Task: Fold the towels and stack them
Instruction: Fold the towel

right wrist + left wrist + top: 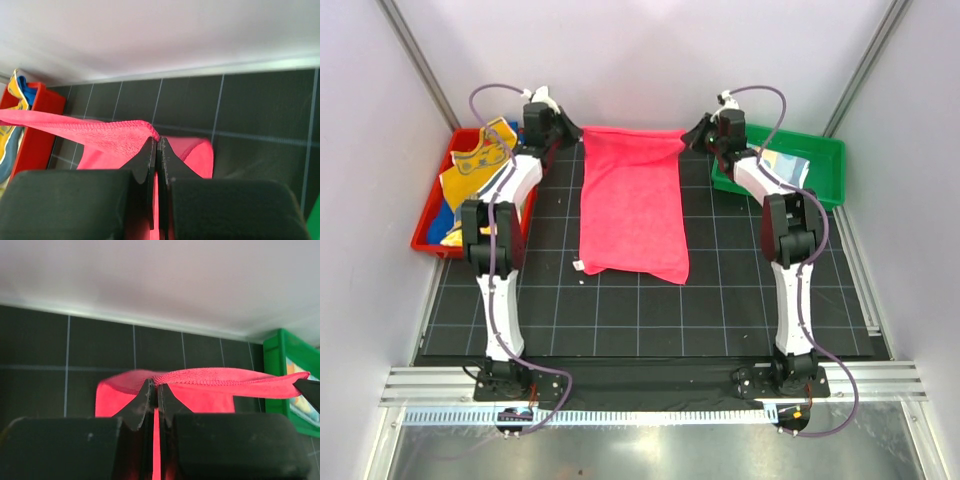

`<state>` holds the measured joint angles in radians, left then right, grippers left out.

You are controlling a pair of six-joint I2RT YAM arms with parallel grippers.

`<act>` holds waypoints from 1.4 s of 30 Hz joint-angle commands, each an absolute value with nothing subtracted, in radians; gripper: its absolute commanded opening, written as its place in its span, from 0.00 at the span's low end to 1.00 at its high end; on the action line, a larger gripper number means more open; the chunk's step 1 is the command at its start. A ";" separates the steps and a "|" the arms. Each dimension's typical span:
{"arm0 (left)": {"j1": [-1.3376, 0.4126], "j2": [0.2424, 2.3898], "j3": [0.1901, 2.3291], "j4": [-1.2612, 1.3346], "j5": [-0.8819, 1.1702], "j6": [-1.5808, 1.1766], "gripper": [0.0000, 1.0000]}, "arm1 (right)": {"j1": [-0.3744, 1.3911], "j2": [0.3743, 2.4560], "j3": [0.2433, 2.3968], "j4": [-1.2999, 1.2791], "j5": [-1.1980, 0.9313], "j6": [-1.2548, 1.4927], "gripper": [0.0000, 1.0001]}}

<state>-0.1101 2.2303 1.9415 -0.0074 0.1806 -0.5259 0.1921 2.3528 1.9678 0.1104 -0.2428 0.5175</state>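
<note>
Step in hand: first fold of the pink-red towel (632, 200), judged from the far hem being raised at both corners.
Left gripper (570, 135): clamped on the far-left corner; in the wrist view, jaws pressed together (156, 390) with red cloth (210, 385) pinched between.
Right gripper (693, 133): clamped on the far-right corner; jaws together (157, 145) on the hem (100, 132).
Towel position: middle of the black gridded mat (720, 300), between the two arms, long side running away from the bases; far hem taut between the grippers and off the mat, near end lying flat.
Other towels: orange-yellow towel (480, 160) heaped with others in the red tray (425, 238), left; a pale printed one in the green tray (825, 150), right.
Progress: judged early; this towel not yet folded.
Next move calls for: drawing the far hem toward the bases with both arms at matched height and pace, keeping it taut, laying it on the near edge with corners aligned, releasing only once down.
Risk: uneven travel likely to skew the fold.
</note>
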 commanded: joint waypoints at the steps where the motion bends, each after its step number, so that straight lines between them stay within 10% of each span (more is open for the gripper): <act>1: -0.095 2.071 1.846 0.135 0.176 -0.558 0.00 | 0.176 2.169 1.832 0.245 -0.244 0.543 0.01; 19: -0.140 1.640 1.191 0.203 0.045 -0.632 0.00 | 0.218 1.801 1.229 0.405 -0.262 0.594 0.01; 42: -0.227 1.338 0.867 0.141 -0.080 -0.634 0.00 | 0.284 1.543 0.890 0.440 -0.202 0.584 0.01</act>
